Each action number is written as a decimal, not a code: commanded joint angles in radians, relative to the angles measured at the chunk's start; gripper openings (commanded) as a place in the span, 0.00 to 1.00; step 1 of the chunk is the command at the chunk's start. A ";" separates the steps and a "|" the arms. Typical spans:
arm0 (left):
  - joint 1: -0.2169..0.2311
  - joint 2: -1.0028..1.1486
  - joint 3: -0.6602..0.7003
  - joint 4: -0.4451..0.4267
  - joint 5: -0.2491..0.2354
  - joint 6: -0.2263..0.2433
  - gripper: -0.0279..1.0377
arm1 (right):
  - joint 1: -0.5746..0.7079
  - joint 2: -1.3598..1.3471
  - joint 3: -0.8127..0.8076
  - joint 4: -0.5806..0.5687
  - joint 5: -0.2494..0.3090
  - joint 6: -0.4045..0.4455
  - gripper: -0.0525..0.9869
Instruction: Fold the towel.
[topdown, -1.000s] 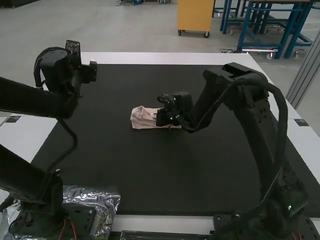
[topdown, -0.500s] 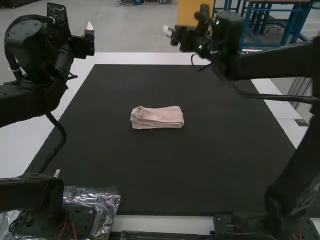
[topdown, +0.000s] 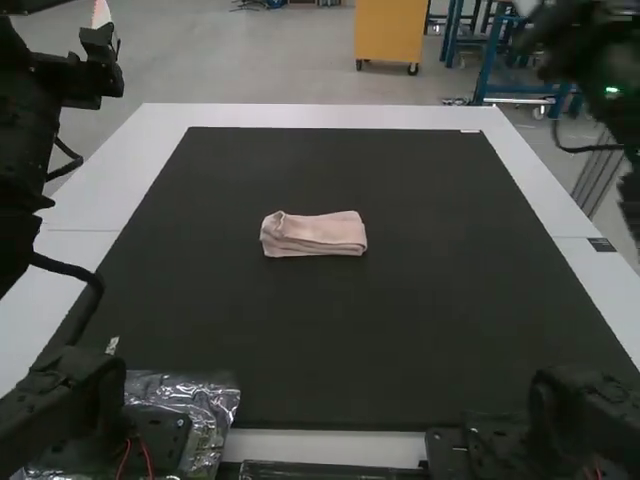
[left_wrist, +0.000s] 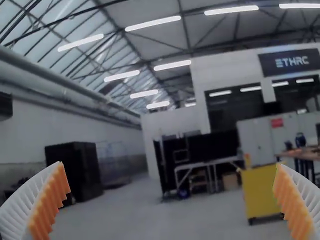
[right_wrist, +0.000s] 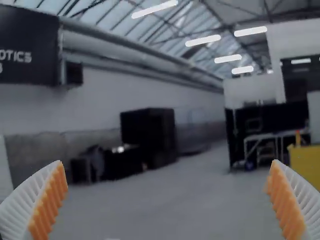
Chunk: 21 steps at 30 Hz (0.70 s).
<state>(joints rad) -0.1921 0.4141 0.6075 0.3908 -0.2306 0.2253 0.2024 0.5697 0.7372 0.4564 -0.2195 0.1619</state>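
Folded towel, high view: the pink towel (topdown: 313, 235) lies near the middle of the black mat (topdown: 340, 340), slightly to the left of the mat's centre line. It is folded into a flat, narrow band of several layers, its long sides running across the mat. At the band's left end I can make out a rounded fold with a small raised corner; its right end is squarer. The mat rests on the white tabletop (topdown: 85, 200), whose pale border frames it.

Left end effector (topdown: 102, 28), high view: I have it raised, outward of the mat's far left corner, well apart from the towel. In the left wrist view, its two white ribbed fingers with orange pads (left_wrist: 48, 205) stand wide apart, and it has hold of nothing.

Right end effector (topdown: 560, 38), high view: raised likewise, outward of the mat's far right corner and blurred. The right wrist view gives me its fingers, also white and ribbed with orange pads (right_wrist: 49, 202), spread wide with an empty gap between them.

Surroundings: crumpled, shiny plastic (topdown: 205, 400) lies at the mat's near left corner, beside the base of my left arm. A small dark rectangle (topdown: 602, 245) marks the tabletop to the right of the mat.
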 joint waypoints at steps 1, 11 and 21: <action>-0.007 -0.120 -0.029 -0.036 0.016 0.013 0.93 | -0.063 -0.235 -0.039 -0.056 0.008 0.031 0.92; 0.040 -0.414 -0.066 -0.244 0.054 -0.080 0.93 | -0.167 -0.567 0.033 -0.450 0.017 0.054 0.92; 0.062 -0.414 -0.325 -0.003 0.089 -0.132 0.93 | -0.166 -0.567 -0.371 -0.055 0.147 -0.018 0.92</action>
<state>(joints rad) -0.1375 0.0013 0.3733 0.3367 -0.1787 0.1177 0.0437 0.0071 0.4885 0.3515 -0.1223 0.1604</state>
